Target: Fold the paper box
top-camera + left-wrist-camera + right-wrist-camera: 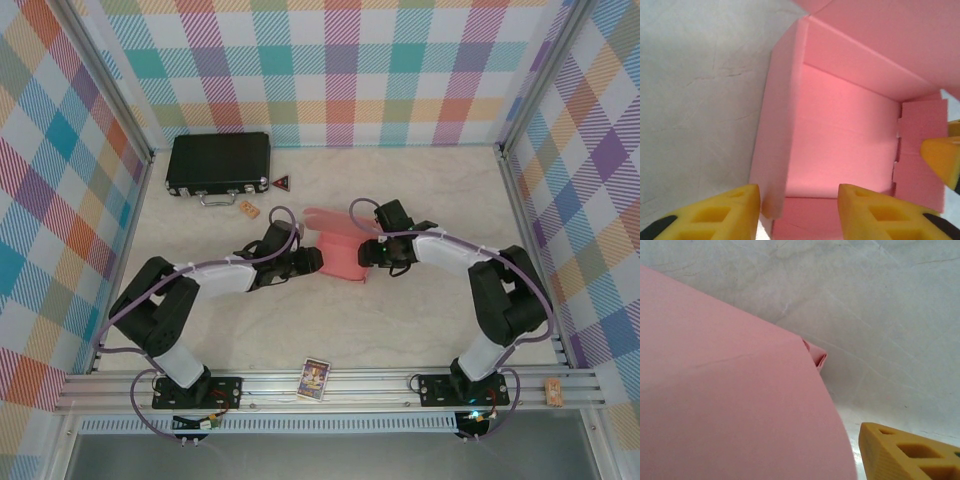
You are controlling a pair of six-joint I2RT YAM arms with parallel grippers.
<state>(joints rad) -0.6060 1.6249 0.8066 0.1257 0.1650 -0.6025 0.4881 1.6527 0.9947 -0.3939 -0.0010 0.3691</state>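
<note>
Paper box (340,256) — plain pink, apparently.

Pastel plaid panels (340,70) close in a pale, marble-patterned tabletop (400,320) on three sides — back, left and right — with aluminium posts (110,88) at the back corners and a ribbed aluminium rail (370,386) along the near edge; light falls evenly, shadows soft.
</note>
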